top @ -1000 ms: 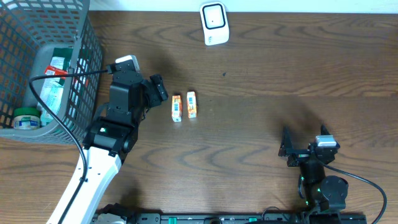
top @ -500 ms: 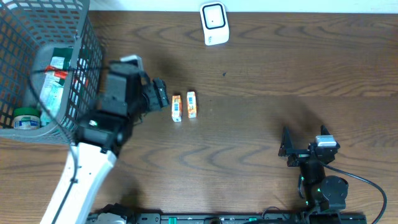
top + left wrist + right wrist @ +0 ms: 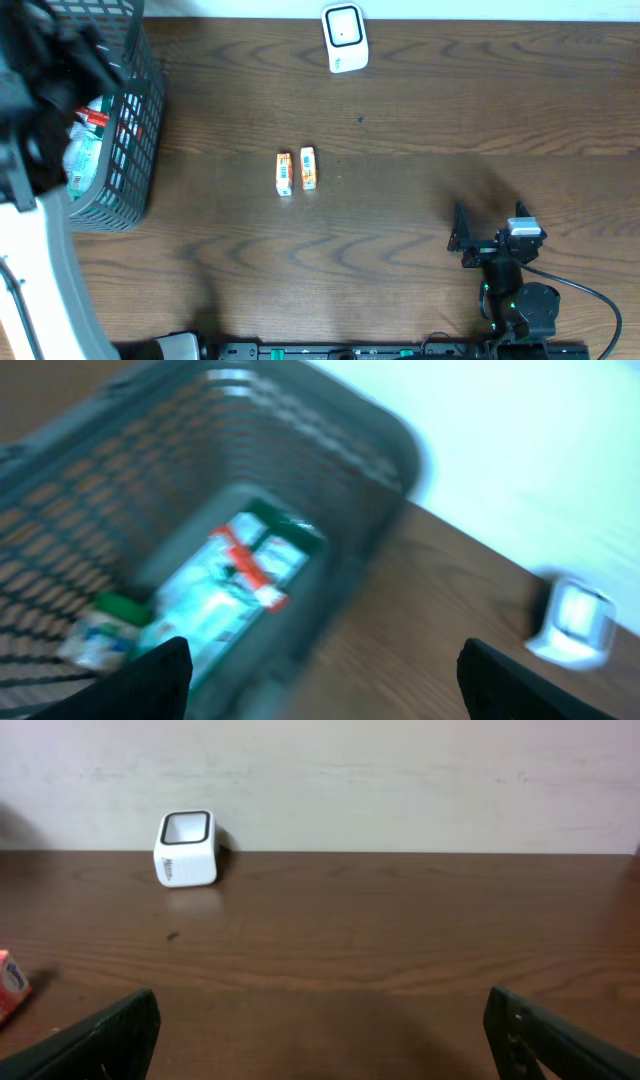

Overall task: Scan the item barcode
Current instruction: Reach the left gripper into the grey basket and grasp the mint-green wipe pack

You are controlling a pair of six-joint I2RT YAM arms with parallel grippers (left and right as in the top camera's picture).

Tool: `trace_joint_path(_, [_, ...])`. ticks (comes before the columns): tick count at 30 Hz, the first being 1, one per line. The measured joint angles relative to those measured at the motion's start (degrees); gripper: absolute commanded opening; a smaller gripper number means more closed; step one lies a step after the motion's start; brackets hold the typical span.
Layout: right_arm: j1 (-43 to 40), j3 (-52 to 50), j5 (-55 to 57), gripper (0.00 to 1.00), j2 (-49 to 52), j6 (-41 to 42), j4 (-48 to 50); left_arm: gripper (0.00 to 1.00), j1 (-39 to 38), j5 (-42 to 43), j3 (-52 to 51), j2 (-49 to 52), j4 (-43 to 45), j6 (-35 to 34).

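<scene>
Two small orange boxes (image 3: 283, 173) (image 3: 308, 168) lie side by side mid-table. The white barcode scanner (image 3: 343, 38) stands at the far edge and shows in both wrist views (image 3: 575, 620) (image 3: 186, 848). My left arm (image 3: 30, 250) is a blur over the grey basket (image 3: 140, 100) at the far left. In its wrist view the left gripper (image 3: 318, 685) is open and empty above the basket, which holds a green and white packet (image 3: 235, 575) and a small tub (image 3: 95, 640). My right gripper (image 3: 490, 225) rests open and empty at the near right.
One orange box (image 3: 10, 982) peeks in at the left edge of the right wrist view. A pale wall runs behind the table's far edge. Bare brown wood lies between the boxes, the scanner and the right arm.
My left arm has swung away from the two orange boxes, leftward and up over the basket, still open. The boxes stay where they were. The right arm has not moved.
</scene>
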Motion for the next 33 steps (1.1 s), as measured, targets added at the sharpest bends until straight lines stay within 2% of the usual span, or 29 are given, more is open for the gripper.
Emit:
trace_joint_path(5, [0.00,0.00,0.02,0.99,0.00,0.00,0.02,0.85,8.41,-0.17,0.07,7.50,0.11,0.00])
trace_joint_path(10, [0.00,0.00,0.00,0.99,0.00,0.00,0.00,0.85,11.91,-0.17,0.04,14.99,0.11,0.00])
trace_joint_path(33, [0.00,0.00,0.02,0.99,0.00,0.00,0.00,0.85,12.09,-0.13,-0.09,38.16,-5.07,-0.44])
